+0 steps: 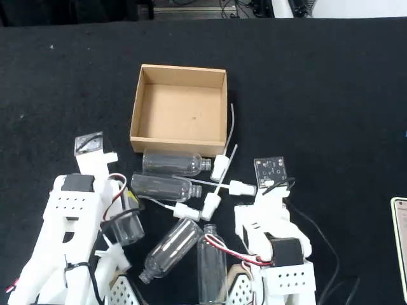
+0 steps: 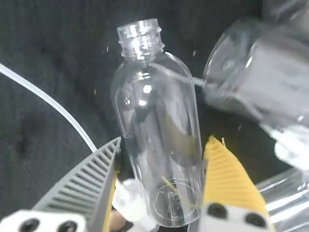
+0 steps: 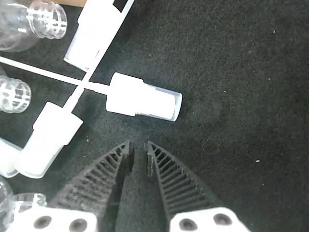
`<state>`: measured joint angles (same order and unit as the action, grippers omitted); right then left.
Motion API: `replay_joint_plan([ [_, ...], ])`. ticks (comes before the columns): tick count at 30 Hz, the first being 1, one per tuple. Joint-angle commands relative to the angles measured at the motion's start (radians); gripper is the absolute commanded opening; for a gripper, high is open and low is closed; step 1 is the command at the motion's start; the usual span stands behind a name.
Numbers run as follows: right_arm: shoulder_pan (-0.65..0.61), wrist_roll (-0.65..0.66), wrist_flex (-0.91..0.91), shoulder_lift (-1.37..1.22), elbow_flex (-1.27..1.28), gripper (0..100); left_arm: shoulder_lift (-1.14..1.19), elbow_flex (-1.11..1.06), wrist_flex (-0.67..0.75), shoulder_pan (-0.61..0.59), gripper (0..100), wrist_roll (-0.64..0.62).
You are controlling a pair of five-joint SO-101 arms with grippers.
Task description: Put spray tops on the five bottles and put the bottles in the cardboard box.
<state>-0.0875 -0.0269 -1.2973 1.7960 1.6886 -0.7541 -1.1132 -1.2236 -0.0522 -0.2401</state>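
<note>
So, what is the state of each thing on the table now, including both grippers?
Cardboard box: open, empty.
Bottle in left gripper: uncapped, gripped by the fingers.
Other bottles: uncapped, lying on the table.
Spray tops: loose, lying on the table.
Right gripper: fingers almost shut, holding nothing.

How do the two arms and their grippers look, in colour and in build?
The left arm and the right arm are white plastic with black motors and red, white and black wires. The left gripper has one grey ribbed finger and one yellow finger; the right gripper has two dark ribbed fingers.
</note>
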Motion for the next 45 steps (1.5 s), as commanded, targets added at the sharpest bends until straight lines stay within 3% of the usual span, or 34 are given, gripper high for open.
replay_joint_plan([
  [1, 0.025, 0.003, -0.008, 0.101, -0.005, 1.8, -0.011, 0.045, 0.068, 0.004, 23, 0.008],
  [5, 0.025, 0.003, -0.008, 0.101, -0.005, 1.8, 0.000, 0.136, 0.060, -0.056, 23, 0.000],
  [12, 0.025, 0.003, -0.008, 0.101, -0.005, 1.8, 0.002, 0.128, 0.206, -0.360, 23, 0.003],
  [18, 0.025, 0.003, -0.008, 0.101, -0.005, 1.8, 0.021, 0.243, 0.206, -0.595, 23, 0.000],
  [23, 0.025, 0.003, -0.008, 0.101, -0.005, 1.8, 0.201, 0.363, 0.178, -0.774, 23, 0.018],
  [27, 0.025, 0.003, -0.008, 0.101, -0.005, 1.8, 0.368, 0.447, 0.058, -0.852, 23, 0.170],
  [35, 0.025, 0.003, -0.008, 0.101, -0.005, 1.8, 0.600, 0.608, 0.041, -0.963, 23, 0.454],
  [41, 0.025, 0.003, -0.008, 0.101, -0.005, 1.8, 0.686, 0.680, 0.040, -0.992, 36, 0.500],
  [45, 0.025, 0.003, -0.008, 0.101, -0.005, 1.8, 0.689, 0.714, 0.040, -1.001, 34, 0.500],
])
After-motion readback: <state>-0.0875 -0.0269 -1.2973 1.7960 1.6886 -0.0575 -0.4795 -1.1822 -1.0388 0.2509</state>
